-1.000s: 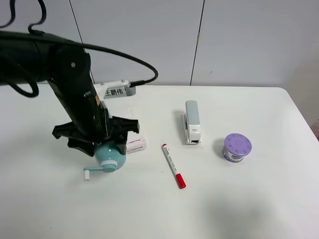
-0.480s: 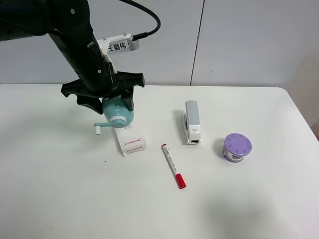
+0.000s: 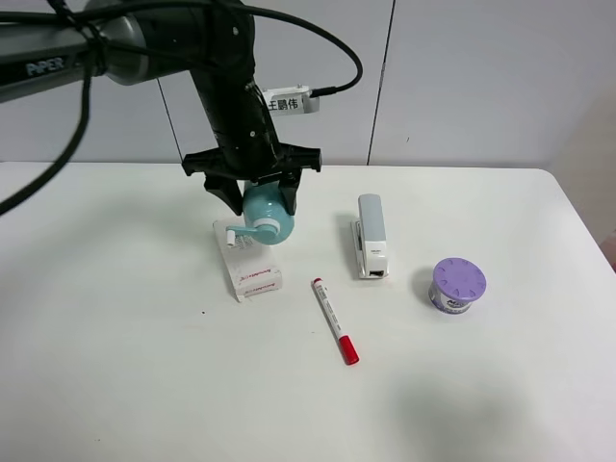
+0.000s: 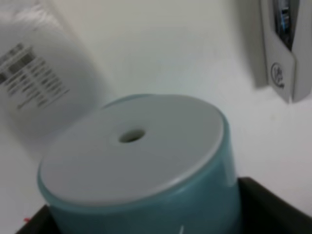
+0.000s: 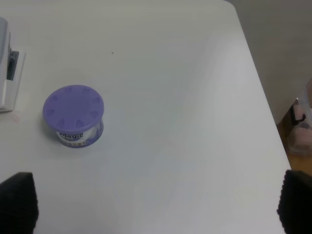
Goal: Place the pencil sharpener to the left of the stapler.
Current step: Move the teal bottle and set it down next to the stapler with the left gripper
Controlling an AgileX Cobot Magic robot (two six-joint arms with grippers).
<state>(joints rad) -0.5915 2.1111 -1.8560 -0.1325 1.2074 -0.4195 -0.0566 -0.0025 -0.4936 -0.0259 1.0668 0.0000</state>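
Observation:
The light-teal pencil sharpener (image 3: 266,218) hangs above the table with my left gripper (image 3: 260,206) shut on it, its small white crank pointing left. It is left of the white stapler with a grey top arm (image 3: 372,236), a hand's width apart, and over the far end of the flat box. In the left wrist view the sharpener (image 4: 136,161) fills the frame, black fingers (image 4: 265,207) hug its sides, and the stapler (image 4: 285,46) shows at the edge. My right gripper (image 5: 156,204) is open over bare table, with the stapler's edge (image 5: 7,66) far off.
A flat white box with red print (image 3: 249,274) lies under and in front of the sharpener. A red-capped marker (image 3: 334,320) lies in front of the stapler. A purple-lidded round tub (image 3: 457,285) stands to the stapler's right. The table edge (image 5: 258,87) runs along the right.
My left arm has lifted the sharpener off the front-left of the table and carried it back and to the right, toward the stapler. Nothing else has moved.

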